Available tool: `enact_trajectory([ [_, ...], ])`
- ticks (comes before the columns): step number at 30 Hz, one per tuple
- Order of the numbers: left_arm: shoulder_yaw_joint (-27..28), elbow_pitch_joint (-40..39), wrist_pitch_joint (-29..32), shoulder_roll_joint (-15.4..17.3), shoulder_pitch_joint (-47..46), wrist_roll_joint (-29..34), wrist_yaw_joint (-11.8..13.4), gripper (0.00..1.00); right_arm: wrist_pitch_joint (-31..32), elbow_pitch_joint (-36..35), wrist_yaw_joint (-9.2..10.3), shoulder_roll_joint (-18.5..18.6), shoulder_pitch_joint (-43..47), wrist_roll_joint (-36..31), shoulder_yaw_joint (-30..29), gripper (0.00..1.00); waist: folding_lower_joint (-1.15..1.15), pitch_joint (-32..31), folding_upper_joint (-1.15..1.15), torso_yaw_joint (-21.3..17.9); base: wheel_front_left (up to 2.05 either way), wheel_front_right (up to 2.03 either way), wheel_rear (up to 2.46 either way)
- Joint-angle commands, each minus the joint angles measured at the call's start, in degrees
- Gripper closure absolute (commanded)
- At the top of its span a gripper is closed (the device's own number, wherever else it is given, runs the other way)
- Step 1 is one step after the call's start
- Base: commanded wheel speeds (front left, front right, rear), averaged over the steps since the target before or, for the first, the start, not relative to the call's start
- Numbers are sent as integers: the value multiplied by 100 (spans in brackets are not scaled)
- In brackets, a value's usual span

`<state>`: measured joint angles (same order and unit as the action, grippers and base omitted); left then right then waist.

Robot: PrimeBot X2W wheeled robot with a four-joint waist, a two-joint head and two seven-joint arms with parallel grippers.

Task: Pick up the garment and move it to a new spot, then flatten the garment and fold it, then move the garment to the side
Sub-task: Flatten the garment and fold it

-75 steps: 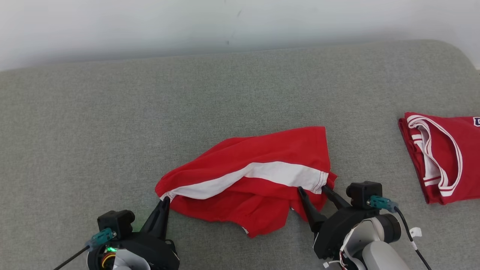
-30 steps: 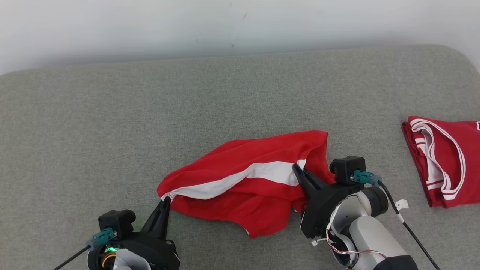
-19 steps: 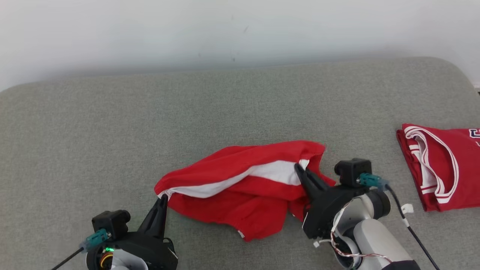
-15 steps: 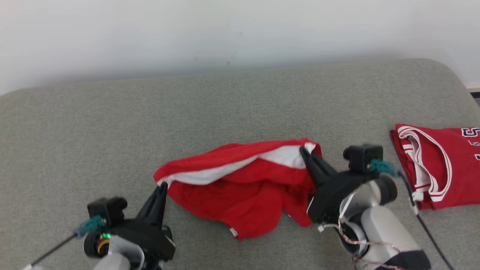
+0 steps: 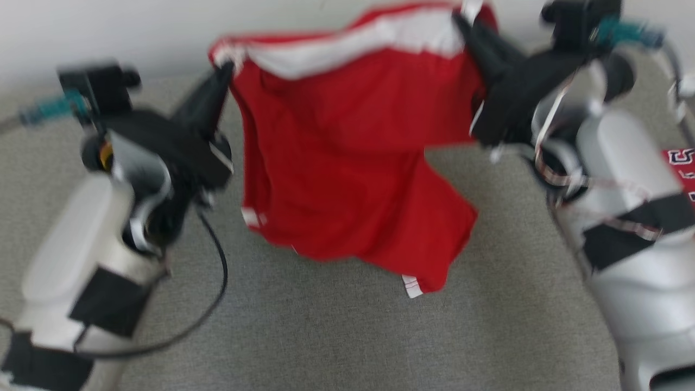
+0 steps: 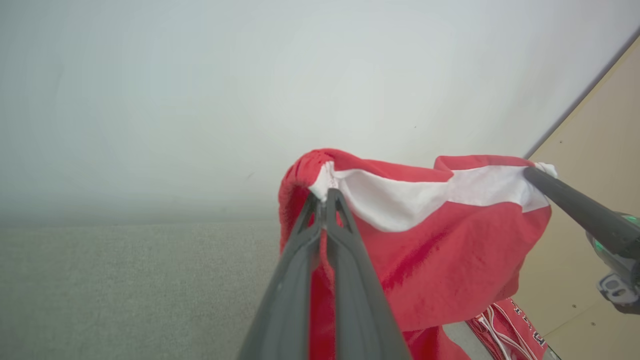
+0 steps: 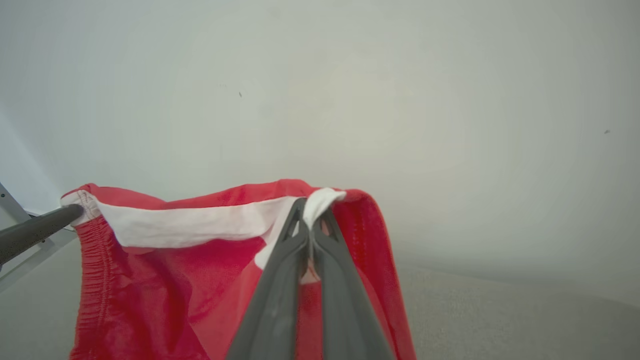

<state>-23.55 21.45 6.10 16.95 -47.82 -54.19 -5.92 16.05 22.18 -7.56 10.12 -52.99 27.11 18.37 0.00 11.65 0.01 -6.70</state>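
Observation:
The garment (image 5: 347, 163) is a red pair of shorts with a white band, hanging in the air above the grey cushion. My left gripper (image 5: 225, 70) is shut on its white-banded top edge at one end, and my right gripper (image 5: 461, 21) is shut on the other end. In the left wrist view my left gripper (image 6: 326, 194) pinches the gathered corner of the garment (image 6: 440, 240), with the right gripper's dark finger at the far corner. In the right wrist view my right gripper (image 7: 310, 210) clamps white fabric of the garment (image 7: 165, 280).
The grey cushion (image 5: 336, 336) spreads beneath the hanging cloth, with a pale wall (image 5: 136, 32) behind it. A second red jersey with white trim (image 5: 681, 168) lies at the right edge, also seen low in the left wrist view as the jersey (image 6: 505, 335).
Both arms have risen sharply, lifting the garment off the cushion so it hangs spread between them. The head camera has also shifted.

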Motion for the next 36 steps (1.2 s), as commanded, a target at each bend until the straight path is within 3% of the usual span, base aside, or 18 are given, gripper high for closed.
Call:
enact_trajectory([
  [1, 80, 26, 89, -12, -522, -28, 64, 100, -61, 135, 14, 14, -520, -51, 8, 100, 0, 859, -1, -74, 0, 0, 0],
  [9, 375, 323, -145, 56, -2890, 482, 275, 100, -897, 977, 14, -79, -3028, -580, -327, 100, 0, 2279, -1, -165, 0, 0, 0],
  [16, 598, 671, -799, -16, -3950, 663, 200, 100, -1898, 1736, 14, -56, -4192, -1107, -737, 100, 0, 2895, -1, -134, 0, 0, 0],
  [20, 614, 846, -969, -92, -3949, 597, 117, 100, -2070, 2047, 14, -91, -4154, -1032, -704, 100, 0, 3034, -1, -117, 0, 0, 0],
  [26, 340, 1228, -1021, -43, -3338, 519, -72, 100, -2213, 2451, 14, -146, -3517, -746, -113, 100, 0, 3039, -1, -128, 0, 0, 0],
  [36, -245, 1184, -654, 8, -2152, -74, -172, 100, -1861, 2274, 15, 228, -2385, 52, 821, 100, 0, 2300, -1, -128, 0, 0, 0],
])
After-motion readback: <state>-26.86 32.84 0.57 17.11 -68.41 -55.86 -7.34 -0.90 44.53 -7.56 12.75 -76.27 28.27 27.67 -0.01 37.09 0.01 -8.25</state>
